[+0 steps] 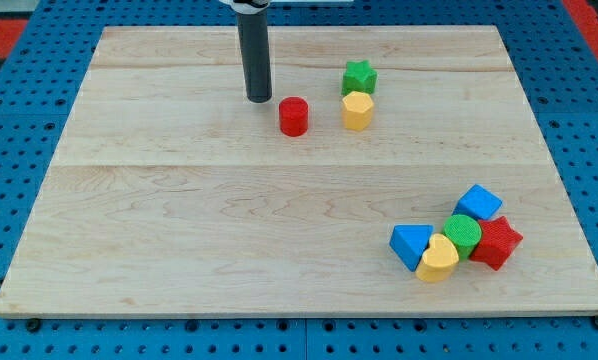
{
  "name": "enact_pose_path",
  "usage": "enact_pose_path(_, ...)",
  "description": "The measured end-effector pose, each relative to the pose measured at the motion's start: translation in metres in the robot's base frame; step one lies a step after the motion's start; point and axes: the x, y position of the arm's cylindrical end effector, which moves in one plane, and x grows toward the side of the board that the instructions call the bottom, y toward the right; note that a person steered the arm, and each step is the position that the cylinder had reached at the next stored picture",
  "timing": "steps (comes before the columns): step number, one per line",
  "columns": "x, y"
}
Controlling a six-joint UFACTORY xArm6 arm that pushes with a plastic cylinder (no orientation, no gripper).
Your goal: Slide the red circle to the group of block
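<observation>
Across the wooden board (179, 230) we saw our rod (255, 55) standing upright, my tip (259, 99) just left of the red circle (293, 116), apart from it; we carried no pincer. Right of the circle sat a yellow block (357, 111) touching a green star (359, 76). Well apart, lower right, clustered a blue triangle (411, 244), blue cube (478, 203), red star (496, 242), green circle (463, 235), yellow heart (438, 259).

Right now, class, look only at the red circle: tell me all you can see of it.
The red circle is a short, plain red cylinder standing upright on the wooden board, towards the view's top. Nothing touches it. My tip stands just to its upper left, a small gap between them. The yellow block sits apart on its right.
</observation>
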Motion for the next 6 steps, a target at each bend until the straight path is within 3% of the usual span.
enact_pose_path(4, 0.122, 0.131)
enact_pose_path(6, 0.127, 0.102)
